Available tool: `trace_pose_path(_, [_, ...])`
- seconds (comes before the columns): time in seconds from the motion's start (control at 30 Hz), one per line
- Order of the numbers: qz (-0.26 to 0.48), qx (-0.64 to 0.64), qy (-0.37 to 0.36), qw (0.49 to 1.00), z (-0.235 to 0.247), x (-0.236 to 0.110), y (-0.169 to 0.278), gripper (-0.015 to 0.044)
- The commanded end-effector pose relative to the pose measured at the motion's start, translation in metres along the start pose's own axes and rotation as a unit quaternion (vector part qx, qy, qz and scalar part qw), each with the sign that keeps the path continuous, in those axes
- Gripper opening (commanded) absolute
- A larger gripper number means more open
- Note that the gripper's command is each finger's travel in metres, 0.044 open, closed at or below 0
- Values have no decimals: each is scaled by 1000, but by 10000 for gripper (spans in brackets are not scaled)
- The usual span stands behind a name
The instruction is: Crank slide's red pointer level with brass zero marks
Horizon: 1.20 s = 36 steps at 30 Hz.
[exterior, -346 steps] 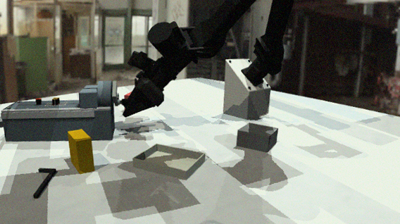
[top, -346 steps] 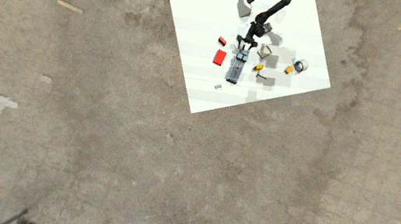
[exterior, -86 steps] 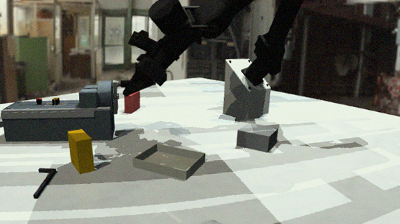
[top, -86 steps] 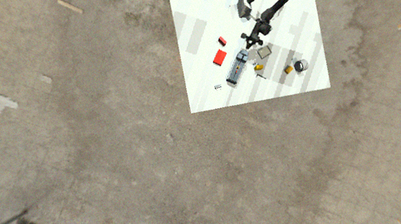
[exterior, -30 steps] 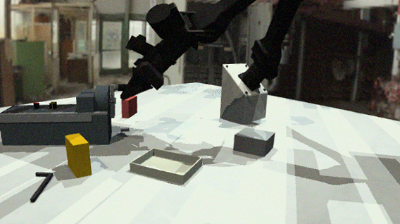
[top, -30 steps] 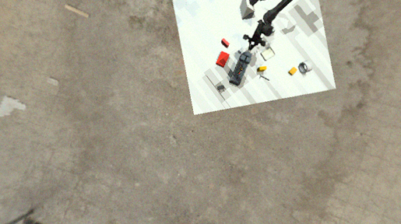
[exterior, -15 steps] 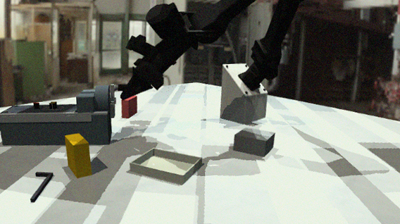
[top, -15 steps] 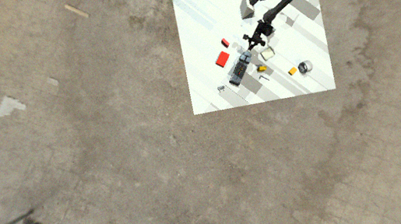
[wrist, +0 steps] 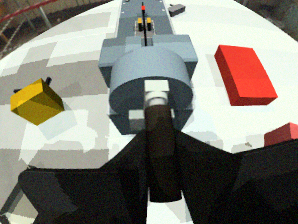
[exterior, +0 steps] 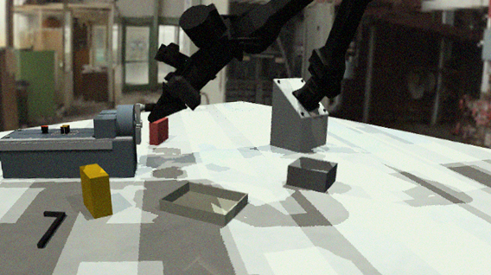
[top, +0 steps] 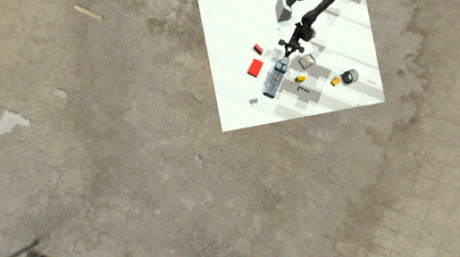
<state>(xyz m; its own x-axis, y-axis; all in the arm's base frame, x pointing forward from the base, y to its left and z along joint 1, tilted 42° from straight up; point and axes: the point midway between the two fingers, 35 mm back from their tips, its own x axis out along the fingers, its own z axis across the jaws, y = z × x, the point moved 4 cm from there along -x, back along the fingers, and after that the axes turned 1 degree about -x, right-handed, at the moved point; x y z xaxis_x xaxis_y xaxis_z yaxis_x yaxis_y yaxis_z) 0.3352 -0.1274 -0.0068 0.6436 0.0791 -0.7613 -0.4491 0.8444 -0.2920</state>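
Observation:
The grey-blue slide machine (top: 273, 81) (exterior: 56, 157) (wrist: 120, 52) lies on the white table. Its round crank disc (exterior: 128, 119) (wrist: 127, 83) faces my gripper (top: 286, 55) (exterior: 152, 113) (wrist: 156, 133). The gripper is shut on the dark crank handle (wrist: 160, 132), which sticks out from the disc. On top of the slide, the red pointer (exterior: 45, 129) (wrist: 144, 8) stands a little beyond the brass zero marks (exterior: 65, 128) (wrist: 145, 26), on the side away from the crank. The fingertips themselves are hard to make out in the wrist view.
A yellow block (exterior: 96, 189) (wrist: 36, 102) and a black hex key (exterior: 50, 228) lie beside the machine. A red block (exterior: 158, 130) and a flat red plate (top: 255, 67) (wrist: 245, 74) lie on its other side. A shallow tray (exterior: 203, 203), a small grey box (exterior: 311, 174) and the arm's pedestal (exterior: 296, 121) stand to the right.

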Motion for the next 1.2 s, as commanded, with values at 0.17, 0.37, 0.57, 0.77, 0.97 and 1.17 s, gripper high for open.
trace_pose_path(0.17, [-1, 5, 12, 1000, -9, 0, 1, 0])
trace_pose_path(0.37, [-1, 5, 12, 1000, -9, 1, 1, 0])
trace_pose_path(0.57, [-1, 5, 12, 1000, -10, 1, 1, 0])
trace_pose_path(0.77, [-1, 5, 12, 1000, -10, 1, 2, 0])
trace_pose_path(0.97, [-1, 5, 12, 1000, -11, 1, 2, 0])
trace_pose_path(1.17, [-1, 5, 12, 1000, -11, 2, 2, 0])
